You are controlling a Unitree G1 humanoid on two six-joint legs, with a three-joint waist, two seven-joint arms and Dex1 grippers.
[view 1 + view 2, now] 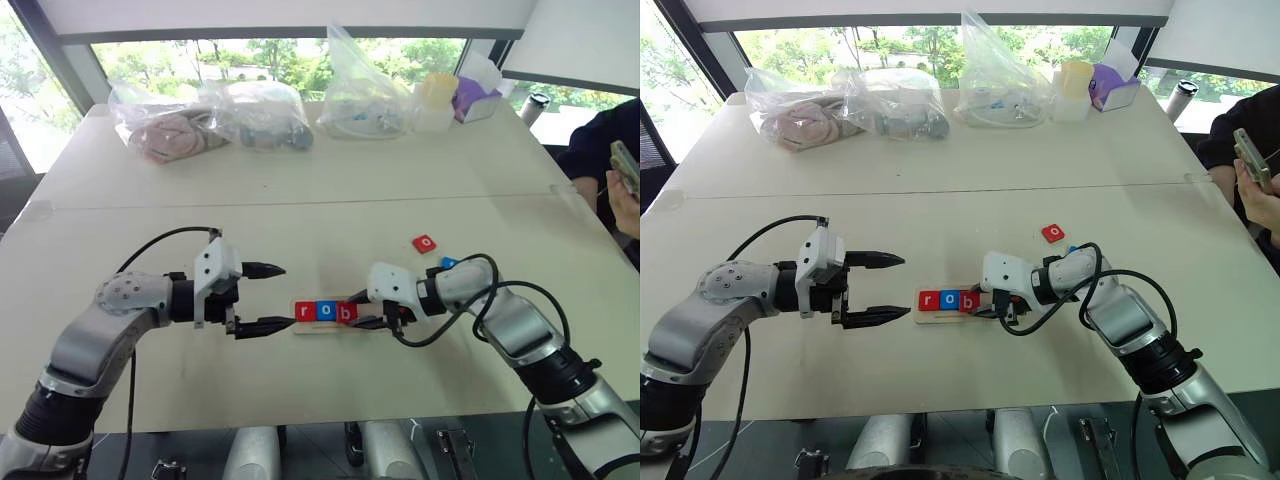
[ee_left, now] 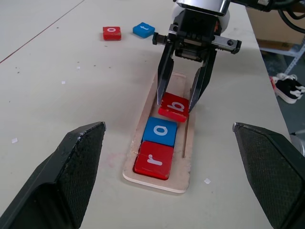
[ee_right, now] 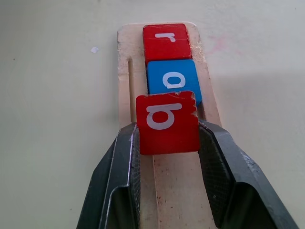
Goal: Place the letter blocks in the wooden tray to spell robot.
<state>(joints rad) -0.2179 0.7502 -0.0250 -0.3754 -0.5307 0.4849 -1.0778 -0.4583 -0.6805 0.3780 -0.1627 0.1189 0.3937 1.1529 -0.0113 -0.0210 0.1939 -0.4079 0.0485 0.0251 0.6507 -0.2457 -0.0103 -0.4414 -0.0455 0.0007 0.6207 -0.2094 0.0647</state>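
The wooden tray (image 2: 187, 143) lies on the table between my two grippers. A red "r" block (image 2: 153, 160) and a blue "o" block (image 2: 160, 131) sit flat at the tray's left end. My right gripper (image 1: 362, 318) is shut on a red "b" block (image 3: 167, 122), which it holds tilted just over the tray, right beside the blue block. My left gripper (image 1: 285, 296) hovers open just left of the tray and holds nothing. A loose red "o" block (image 1: 424, 243) and a blue block (image 1: 449, 263) lie on the table behind my right arm.
Clear plastic bags (image 1: 260, 112) of items line the table's far side, along with a purple box (image 1: 472, 95). A person's hand holding a phone (image 1: 625, 175) is at the right edge. A seam (image 1: 300, 203) runs across the tabletop.
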